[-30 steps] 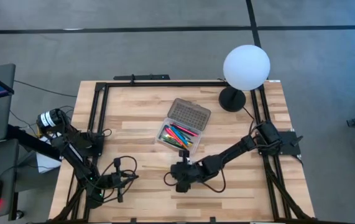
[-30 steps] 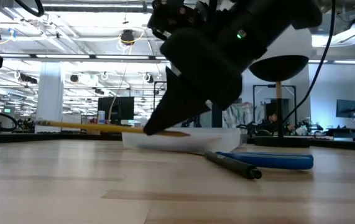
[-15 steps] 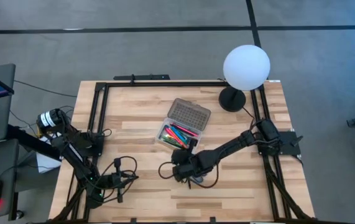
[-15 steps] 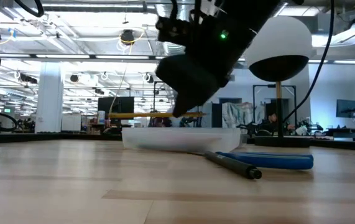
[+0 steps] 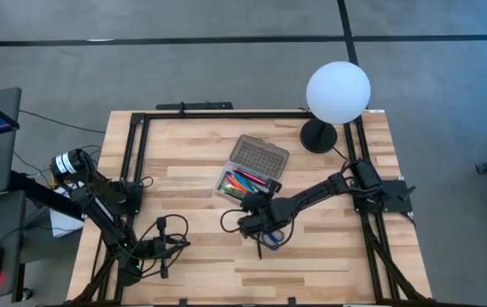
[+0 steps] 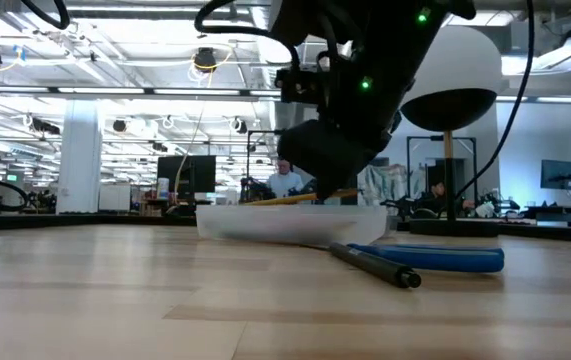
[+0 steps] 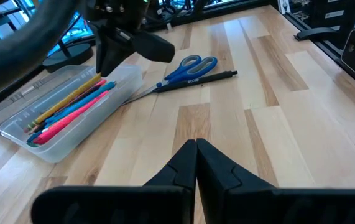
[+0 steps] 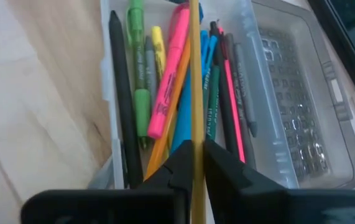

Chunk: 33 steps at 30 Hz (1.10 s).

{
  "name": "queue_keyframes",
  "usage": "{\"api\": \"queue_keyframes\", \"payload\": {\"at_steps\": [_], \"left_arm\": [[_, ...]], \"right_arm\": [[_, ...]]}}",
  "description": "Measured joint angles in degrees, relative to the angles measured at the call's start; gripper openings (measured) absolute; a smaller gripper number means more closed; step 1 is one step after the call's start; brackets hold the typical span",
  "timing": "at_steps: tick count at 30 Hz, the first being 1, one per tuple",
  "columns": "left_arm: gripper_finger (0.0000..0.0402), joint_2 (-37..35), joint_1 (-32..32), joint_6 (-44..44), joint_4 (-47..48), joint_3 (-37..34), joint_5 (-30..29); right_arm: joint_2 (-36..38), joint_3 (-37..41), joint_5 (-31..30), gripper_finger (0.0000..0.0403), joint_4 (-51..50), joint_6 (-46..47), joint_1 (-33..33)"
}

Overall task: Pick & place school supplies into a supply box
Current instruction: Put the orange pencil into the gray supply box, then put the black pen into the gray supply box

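My right claw (image 8: 193, 163) is clamped on a yellow pencil (image 8: 196, 74), its fingers pinching the shaft with the length running out ahead over the open supply box (image 8: 289, 118). From above, that claw (image 5: 257, 223) hovers at the near end of the box (image 5: 252, 175), which sits mid-worktop (image 5: 192, 153) with its grey dotted lid (image 5: 260, 158) folded back on the far side. In the box lie a black pen (image 8: 122, 93), a green pen (image 8: 138, 68), a pink marker (image 8: 170, 78) and several blue ones, all lengthwise.

To finish this placement well, I judge the pencil should stay in line with the ones in the tray, so it drops among them and does not bridge the rim. In the low view the pencil (image 6: 300, 199) rides just above the box wall (image 6: 285, 222), so I would lower a touch before letting go. Opening slowly should stop it bouncing or rolling out over the near edge.

The blue-handled scissors (image 7: 193, 65) and another black pen (image 7: 205, 79) lie on the wood just beside the box, not yet stowed; they look like the remaining work.

My left claw (image 7: 196, 163) has its fingers together and waits low at the front-left of the worktop, well apart from the box.
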State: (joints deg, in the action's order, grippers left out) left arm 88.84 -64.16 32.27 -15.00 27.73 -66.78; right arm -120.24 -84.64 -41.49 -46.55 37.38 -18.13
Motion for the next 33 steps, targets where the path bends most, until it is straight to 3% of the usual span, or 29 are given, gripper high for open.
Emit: {"api": "queue_keyframes", "payload": {"at_steps": [11,17,21,26,29,33], "left_arm": [[0.0000,0.00,0.00,0.02,0.01,0.00,0.46],[0.0000,0.00,0.02,-0.75,-0.05,0.00,3.54],[0.0000,1.40,0.01,-7.81,-5.74,-0.02,8.29],[0.0000,3.30,0.02,-22.17,-18.02,-0.02,17.84],[0.0000,3.37,0.02,-29.53,-25.01,-0.02,28.35],[0.0000,3.37,0.02,-41.44,-34.84,-0.02,46.65]], "right_arm": [[0.03,0.00,-0.35,0.0109,0.03,-0.17,0.83],[1.53,-0.11,-10.04,0.0131,-0.17,-1.90,-3.78],[4.07,-0.09,-15.58,0.0130,-0.55,-3.36,-8.57],[7.22,-0.09,-18.60,0.0123,-1.49,-3.37,-14.69],[8.70,-0.09,-20.34,0.0121,-1.44,-3.36,-18.38],[9.04,-0.09,-23.58,0.0121,-1.46,-3.36,-22.70]]}}
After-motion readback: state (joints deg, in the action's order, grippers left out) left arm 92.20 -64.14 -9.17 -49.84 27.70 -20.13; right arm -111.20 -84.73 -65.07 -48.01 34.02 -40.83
